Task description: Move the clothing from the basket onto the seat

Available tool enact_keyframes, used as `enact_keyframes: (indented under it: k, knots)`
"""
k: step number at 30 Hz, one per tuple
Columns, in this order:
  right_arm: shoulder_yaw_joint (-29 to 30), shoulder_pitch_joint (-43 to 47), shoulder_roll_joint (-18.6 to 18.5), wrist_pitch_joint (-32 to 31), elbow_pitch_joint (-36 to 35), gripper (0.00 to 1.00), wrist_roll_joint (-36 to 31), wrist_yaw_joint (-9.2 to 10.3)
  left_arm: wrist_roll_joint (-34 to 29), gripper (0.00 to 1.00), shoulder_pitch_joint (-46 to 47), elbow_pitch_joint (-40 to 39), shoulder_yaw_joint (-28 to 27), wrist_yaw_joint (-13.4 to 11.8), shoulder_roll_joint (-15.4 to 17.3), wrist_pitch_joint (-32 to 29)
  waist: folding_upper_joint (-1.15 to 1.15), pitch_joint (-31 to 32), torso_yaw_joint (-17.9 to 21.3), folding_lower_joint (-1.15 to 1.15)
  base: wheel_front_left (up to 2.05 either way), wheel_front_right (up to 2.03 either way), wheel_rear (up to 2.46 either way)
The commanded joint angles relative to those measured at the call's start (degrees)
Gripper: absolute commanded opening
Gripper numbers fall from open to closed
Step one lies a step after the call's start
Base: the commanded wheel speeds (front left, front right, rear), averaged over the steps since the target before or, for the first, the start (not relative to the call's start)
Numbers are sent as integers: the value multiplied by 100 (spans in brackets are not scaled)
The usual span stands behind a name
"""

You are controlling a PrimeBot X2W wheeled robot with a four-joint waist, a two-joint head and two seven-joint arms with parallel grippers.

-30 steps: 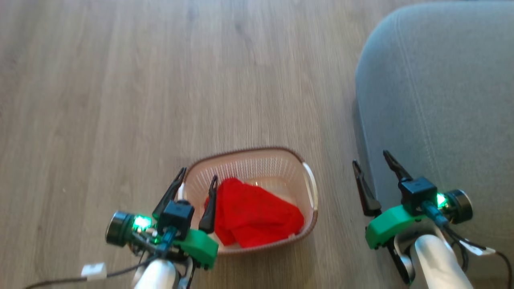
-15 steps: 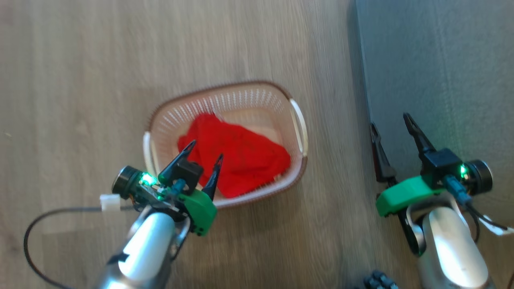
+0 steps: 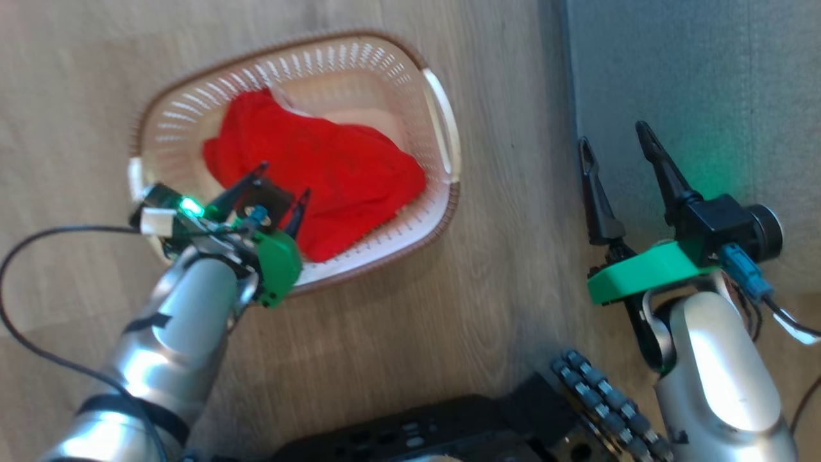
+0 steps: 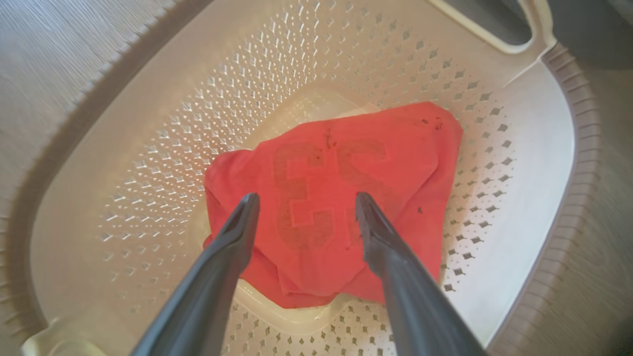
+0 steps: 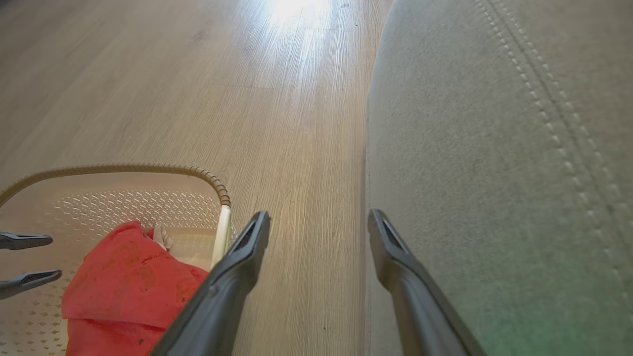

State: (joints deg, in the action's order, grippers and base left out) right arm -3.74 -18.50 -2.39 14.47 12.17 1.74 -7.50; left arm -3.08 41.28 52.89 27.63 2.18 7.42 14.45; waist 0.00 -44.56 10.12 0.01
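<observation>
The clothing (image 3: pixel 321 167) is a crumpled bright red heap in the cream perforated basket (image 3: pixel 192 109) on the floor. My left gripper (image 3: pixel 285 179) is open, its fingers reaching down into the basket at the heap's near edge. In the left wrist view the clothing (image 4: pixel 346 163) lies just beyond the left gripper (image 4: pixel 306 197), with nothing between its fingers, inside the basket (image 4: pixel 198 99). My right gripper (image 3: pixel 612 133) stands open and empty at the edge of the grey seat (image 3: pixel 693 83). The right wrist view shows the right gripper (image 5: pixel 320 214), the seat (image 5: pixel 494 148), the basket (image 5: pixel 123 202) and the clothing (image 5: pixel 123 277).
Wood-look floor (image 3: pixel 513 289) separates the basket from the seat by a narrow strip. My dark base (image 3: pixel 449 430) shows at the bottom of the head view. A black cable (image 3: pixel 38 244) loops from the left wrist. The left gripper's fingertips (image 5: pixel 29 241) show at the right wrist view's left edge.
The head view has tilted down and the whole picture has shifted. My left gripper has gone from the basket's near-left rim down into it, over the clothing. The right gripper stays by the seat's edge.
</observation>
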Motion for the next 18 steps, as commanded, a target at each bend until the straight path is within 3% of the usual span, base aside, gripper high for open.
enact_keyframes:
  k: [1,8,18]
  knots:
    - [-154,86,-49,52,-150,100,102,1,-24,100,-1,-37,-84,18,174,55,0,-335,295,-1,0,0,0]
    - [-499,-77,-49,52,-104,100,335,1,-157,100,490,473,143,110,500,55,0,-736,736,-1,0,0,0]
    - [-548,137,-49,52,-277,100,385,1,-169,100,1170,1821,387,302,395,3,0,-959,864,-1,0,0,0]
